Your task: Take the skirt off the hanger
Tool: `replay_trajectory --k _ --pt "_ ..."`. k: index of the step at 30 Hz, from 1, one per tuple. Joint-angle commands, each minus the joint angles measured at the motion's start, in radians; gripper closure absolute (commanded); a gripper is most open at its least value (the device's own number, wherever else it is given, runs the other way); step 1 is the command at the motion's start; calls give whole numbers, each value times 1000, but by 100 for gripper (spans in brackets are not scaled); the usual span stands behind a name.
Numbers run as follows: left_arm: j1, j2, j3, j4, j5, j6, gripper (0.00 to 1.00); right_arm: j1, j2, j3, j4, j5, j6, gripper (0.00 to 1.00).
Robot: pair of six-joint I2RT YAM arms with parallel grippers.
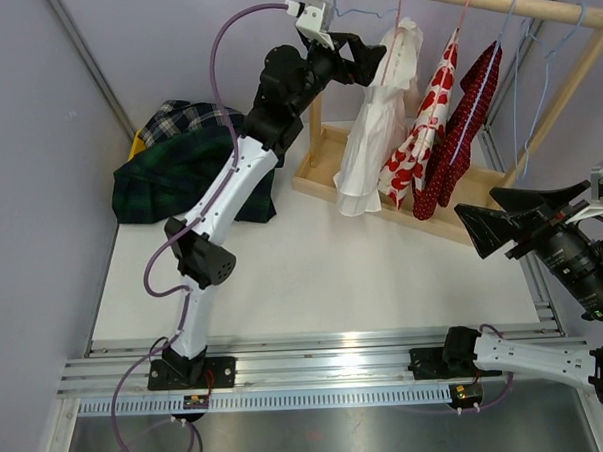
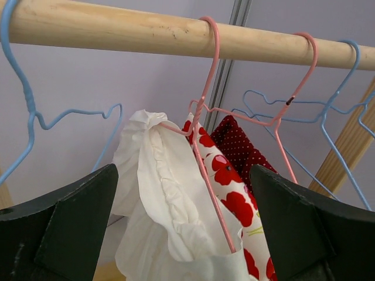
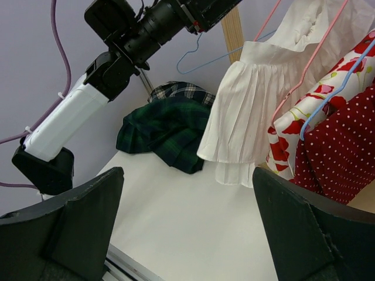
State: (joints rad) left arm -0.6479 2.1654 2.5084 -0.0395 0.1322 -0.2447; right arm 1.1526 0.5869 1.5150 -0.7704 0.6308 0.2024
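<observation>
**Skirt on the rail, both grippers wide**

We take the white skirt (image 1: 373, 133) as the one to free. It hangs from a pink hanger (image 2: 212, 58) hooked over the wooden rail (image 2: 117, 29), at the left end of the row of clothes. Its long axis runs straight down. The gathered waist is bunched at the top around the hanger wire, and the hem points down toward the base of the rack.

The left gripper (image 1: 376, 61) is up at the rail with its jaws spread wide, holding nothing, and the waist sits framed between them. The right gripper (image 1: 478, 206) is just as wide and empty, high over the worktop (image 1: 314, 275) and close to the right end of the rack.

We see three risks:
- If the jaws close on wire and cloth together, a pull would probably bring the hanger off the rail.
- The poppy-print skirt (image 1: 422, 131) presses against the white one and could be pinched with it.
- Nothing steadies the hanger, so it may swing or slide and the waist may snag.
</observation>
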Motion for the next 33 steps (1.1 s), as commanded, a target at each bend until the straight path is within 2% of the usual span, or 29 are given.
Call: replay_trajectory --k 1,6,9,10,12,13,14,15,17,18,19,20,21,22,26,29,33 --pt "-6 59 49 159 35 -56 1 -1 -7 4 -12 50 -20 0" --pt "-25 120 67 190 46 -68 1 1 -10 -9 -6 116 -44 1" --pt "-41 56 -11 182 14 -33 4 1 82 16 71 191 -151 1" --pt "-45 13 -78 205 -47 -22 4 1 127 34 100 217 -257 0" --pt "-56 -169 -422 286 -129 -4 3 1 295 132 204 280 -424 0" --pt "-58 -240 -424 309 -167 -4 2 -1 353 169 244 293 -475 1" --pt "-58 -344 -553 319 -180 10 1 -1 460 250 325 309 -522 1" --pt "-58 -392 -589 310 -189 19 1 -1 509 293 354 311 -562 1" --pt "-58 -465 -641 218 -223 41 1 -25 639 408 432 300 -650 1" --pt "-59 -542 -680 179 -238 48 1 -52 684 457 419 255 -646 1" --pt "-59 -579 -713 129 -253 48 1 -94 729 518 377 219 -561 1" --pt "-62 -629 -753 115 -255 53 1 -193 822 660 246 172 -491 0" --pt "-64 -715 -843 107 -261 53 1 -255 868 730 182 64 -421 1" --pt "-64 -766 -885 98 -270 51 1 -290 910 787 139 32 -334 1" --pt "-64 -936 -1065 76 -289 48 1 -393 1132 1020 28 -34 -268 3" --pt "-65 -1019 -1131 35 -290 41 1 -487 1247 1154 -33 -43 -168 8" --pt "-65 -1111 -1210 -28 -286 25 1 -637 1289 1148 -47 -172 39 15"
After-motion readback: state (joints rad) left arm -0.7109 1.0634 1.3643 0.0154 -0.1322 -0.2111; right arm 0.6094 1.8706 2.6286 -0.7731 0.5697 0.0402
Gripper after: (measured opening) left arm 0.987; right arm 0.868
